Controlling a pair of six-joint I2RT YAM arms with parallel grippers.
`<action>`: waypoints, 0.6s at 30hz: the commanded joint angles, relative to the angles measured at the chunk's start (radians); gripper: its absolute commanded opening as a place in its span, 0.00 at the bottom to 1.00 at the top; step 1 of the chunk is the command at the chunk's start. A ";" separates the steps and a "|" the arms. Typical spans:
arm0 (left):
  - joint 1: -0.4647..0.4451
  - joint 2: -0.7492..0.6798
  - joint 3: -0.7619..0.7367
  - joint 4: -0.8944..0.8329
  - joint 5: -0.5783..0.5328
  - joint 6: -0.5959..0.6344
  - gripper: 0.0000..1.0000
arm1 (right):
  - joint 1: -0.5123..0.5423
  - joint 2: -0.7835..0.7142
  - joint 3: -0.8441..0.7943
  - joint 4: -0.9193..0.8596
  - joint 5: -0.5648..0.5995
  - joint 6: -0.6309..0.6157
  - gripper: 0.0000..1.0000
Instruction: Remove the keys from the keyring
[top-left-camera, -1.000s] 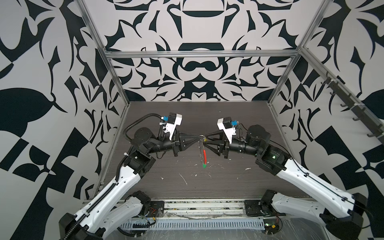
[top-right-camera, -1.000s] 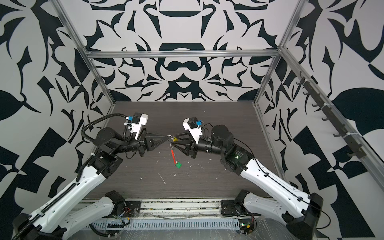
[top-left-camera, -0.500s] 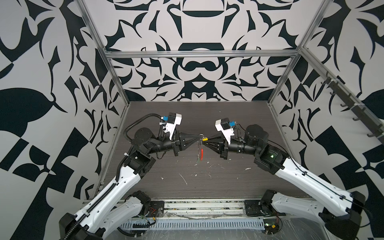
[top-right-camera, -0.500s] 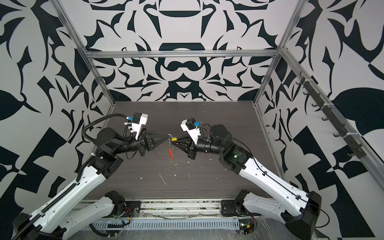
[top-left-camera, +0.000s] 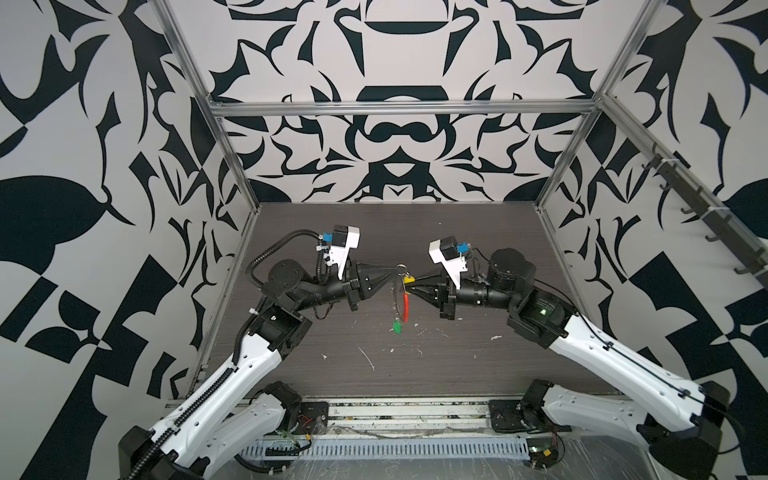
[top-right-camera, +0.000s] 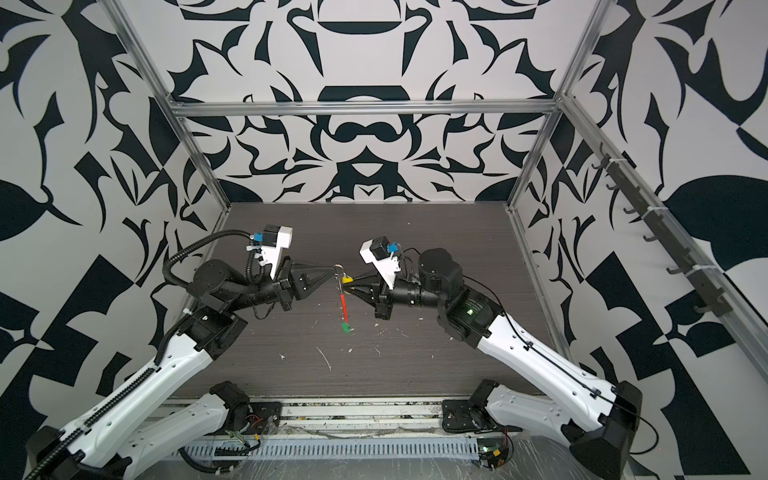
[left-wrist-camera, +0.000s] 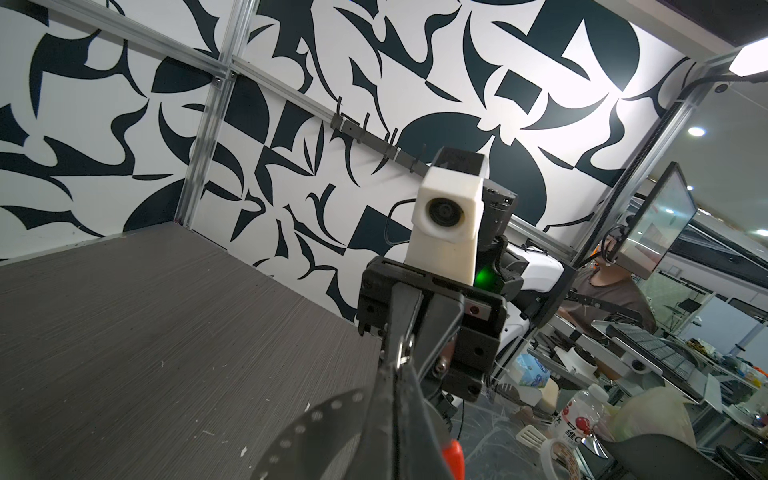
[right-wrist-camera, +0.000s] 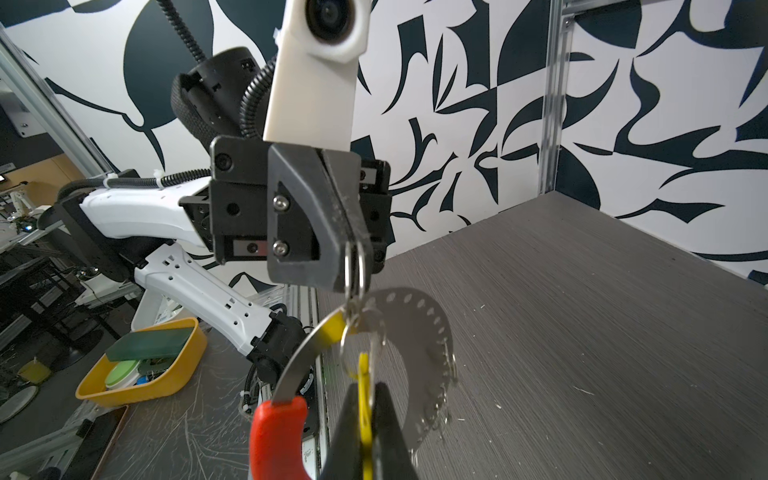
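Right gripper (right-wrist-camera: 365, 390) is clamped on the yellow key (right-wrist-camera: 364, 368), and the left gripper (right-wrist-camera: 353, 245) pinches a small silver ring (right-wrist-camera: 354, 270) at the top of the keyring (top-left-camera: 405, 305), so the hoop hangs in mid-air between them. My guess: one side anchors while the other tugs the key off. Down at the bottom the green key (top-left-camera: 397, 327) dangles, possibly brushing the dark wood-grain tabletop (top-left-camera: 457, 232), hard to tell. That surface is littered with white flecks (top-left-camera: 368, 358), and black-and-white patterned walls (top-left-camera: 395, 137) on an aluminium frame (top-left-camera: 399, 109) box everything in.
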 joint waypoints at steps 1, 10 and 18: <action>-0.001 -0.006 -0.003 0.113 -0.031 -0.032 0.00 | 0.020 0.009 0.045 -0.023 -0.028 -0.018 0.00; 0.000 -0.022 0.009 0.036 0.011 0.023 0.00 | 0.027 -0.027 0.038 -0.090 0.045 -0.043 0.07; 0.000 -0.053 0.010 -0.058 0.025 0.081 0.00 | 0.027 -0.096 0.068 -0.022 0.143 -0.039 0.43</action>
